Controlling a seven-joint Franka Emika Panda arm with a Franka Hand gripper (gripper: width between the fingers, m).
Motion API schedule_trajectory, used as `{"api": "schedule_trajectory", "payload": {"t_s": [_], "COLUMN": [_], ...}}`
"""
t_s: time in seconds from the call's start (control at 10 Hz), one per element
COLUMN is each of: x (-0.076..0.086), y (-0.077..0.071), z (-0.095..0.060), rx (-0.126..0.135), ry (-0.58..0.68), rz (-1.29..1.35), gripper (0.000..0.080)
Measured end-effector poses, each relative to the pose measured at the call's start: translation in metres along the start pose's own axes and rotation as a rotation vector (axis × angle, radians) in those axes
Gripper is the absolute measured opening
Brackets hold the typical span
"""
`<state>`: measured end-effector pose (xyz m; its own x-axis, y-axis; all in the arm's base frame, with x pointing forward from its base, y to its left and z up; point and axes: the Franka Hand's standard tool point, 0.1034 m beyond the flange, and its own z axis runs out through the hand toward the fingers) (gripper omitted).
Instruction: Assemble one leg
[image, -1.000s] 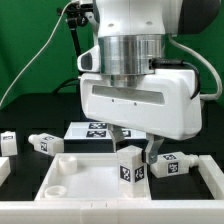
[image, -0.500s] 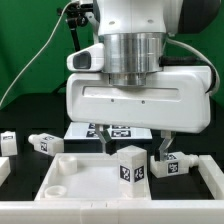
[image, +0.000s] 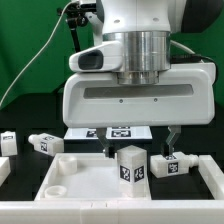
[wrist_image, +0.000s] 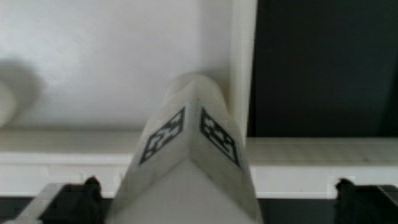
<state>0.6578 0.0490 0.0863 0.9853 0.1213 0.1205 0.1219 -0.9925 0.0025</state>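
Note:
A white leg (image: 131, 165) with black-and-white tags stands upright on the large white panel (image: 75, 172). My gripper (image: 140, 147) is open just above it. Its dark fingers (image: 108, 149) hang wide apart on either side of the leg's top and do not touch it. In the wrist view the leg (wrist_image: 189, 140) rises between the two fingertips (wrist_image: 80, 192), with clear gaps on both sides, and my gripper (wrist_image: 210, 195) holds nothing. The panel (wrist_image: 107, 60) fills only part of the background there.
Another leg (image: 172, 165) lies just to the exterior view's right of the standing one. Two more legs (image: 40, 144) (image: 8, 141) lie at the exterior view's left. The marker board (image: 105, 131) lies behind the panel. A cable hangs behind the arm.
The fingers have spread wide from beside the leg and the hand has turned. The leg stays standing on the panel.

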Motion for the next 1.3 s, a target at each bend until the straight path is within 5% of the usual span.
{"api": "schedule_trajectory", "payload": {"t_s": [0.7, 0.8, 0.9, 1.0, 1.3], "x": [-0.0001, -0.0002, -0.0002, -0.0002, -0.0001], "y": [0.0097, 0.0093, 0.0095, 0.0096, 0.0094], "z": [0.0011, 0.0012, 0.0012, 0.0012, 0.0012], "rx": [-0.026, -0.026, -0.026, -0.025, -0.025], "ry": [0.005, 0.005, 0.005, 0.005, 0.005], "rz": [-0.453, -0.439, -0.438, -0.428, -0.407], "gripper": [0.0649, 0.0539, 0.0539, 0.0349, 0.0282]}}
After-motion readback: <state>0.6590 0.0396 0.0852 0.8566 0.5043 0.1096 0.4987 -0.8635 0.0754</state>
